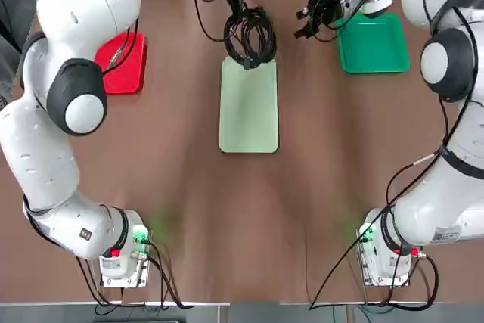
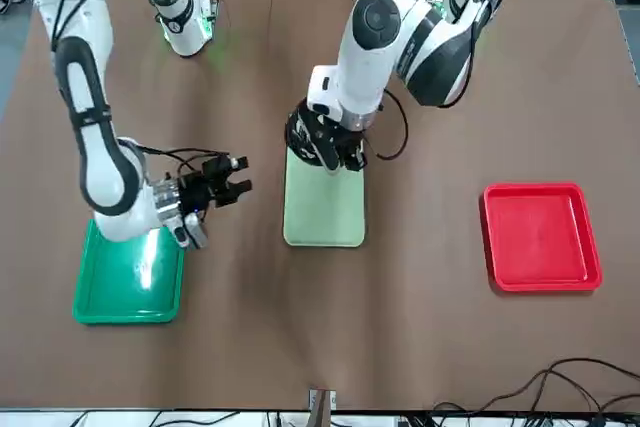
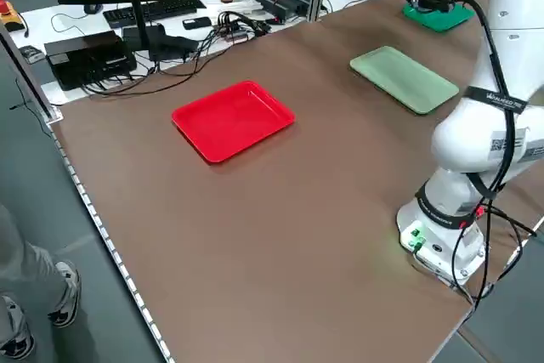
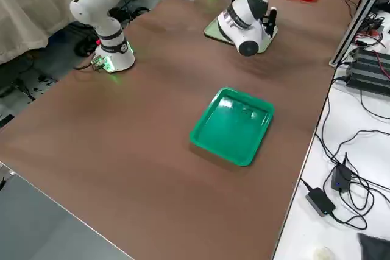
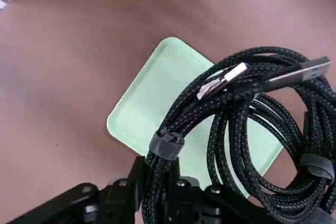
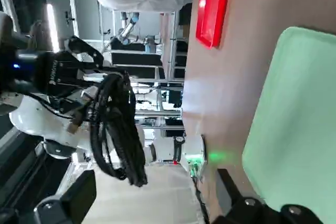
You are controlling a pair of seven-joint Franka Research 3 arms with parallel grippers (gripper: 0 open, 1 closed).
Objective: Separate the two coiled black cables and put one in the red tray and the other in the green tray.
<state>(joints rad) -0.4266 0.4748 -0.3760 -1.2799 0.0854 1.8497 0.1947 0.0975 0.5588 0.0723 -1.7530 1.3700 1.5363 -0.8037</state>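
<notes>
The cables are hanging as one bundle from the left gripper, its fingers clamped on the loops, above the far end of the mint tray near the surface's far edge. Both coils are together, so separation is the step in hand. The right gripper is waiting beside them near the green tray, fingers apart. Next it likely needs to pinch one coil alone and draw it clear. The red tray is empty.
</notes>
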